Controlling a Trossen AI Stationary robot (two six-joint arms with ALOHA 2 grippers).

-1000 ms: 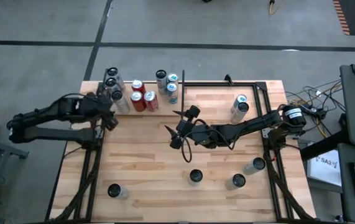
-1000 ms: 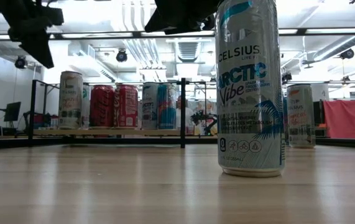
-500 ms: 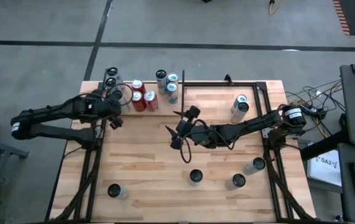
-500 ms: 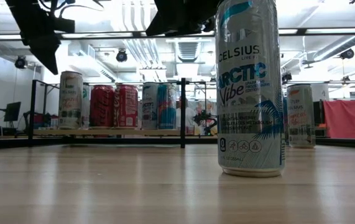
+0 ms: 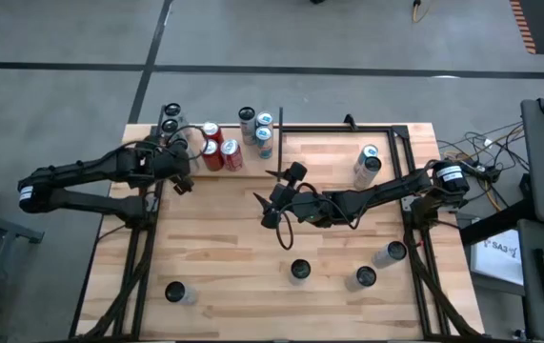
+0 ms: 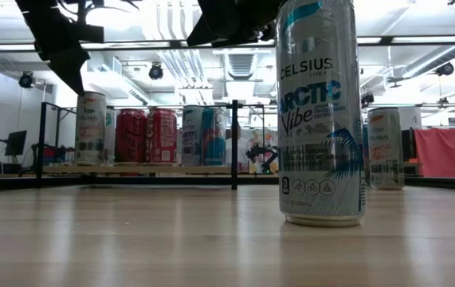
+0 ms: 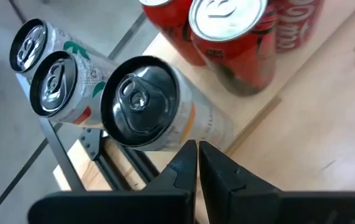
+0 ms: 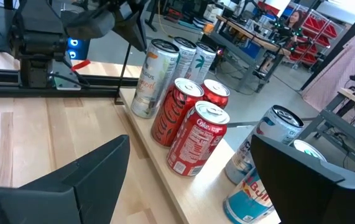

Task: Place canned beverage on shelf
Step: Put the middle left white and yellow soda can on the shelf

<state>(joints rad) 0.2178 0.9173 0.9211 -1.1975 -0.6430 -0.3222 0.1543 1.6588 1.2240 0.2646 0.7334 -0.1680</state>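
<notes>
The left pincer (image 5: 182, 181) hangs over the worktop's (image 5: 224, 248) far left corner with its fingers (image 7: 186, 163) pressed together and nothing between them. Just beyond its tips stands a pale can with a dark lid (image 7: 141, 104), on the shelf (image 5: 195, 167), a low plywood panel with thin black rods along that far edge. Two more pale cans (image 7: 46, 71) stand behind it, three red cans (image 5: 217, 148) beside it, and blue-and-white cans (image 5: 255, 126) further along the same panel.

The right pincer (image 5: 273, 195) waits near the middle of the worktop, fingers spread wide and empty, facing the shelf.

The worktop is pale butcher-block wood. Loose cans stand on it: two (image 5: 367, 164) at the far right, four along the near edge (image 5: 299, 271), one of which, a tall Celsius can (image 6: 319, 112), fills the low view. Around lies grey concrete floor (image 5: 62, 38); behind are white ceiling beams, strip lights and a pink cloth (image 6: 447, 151).
</notes>
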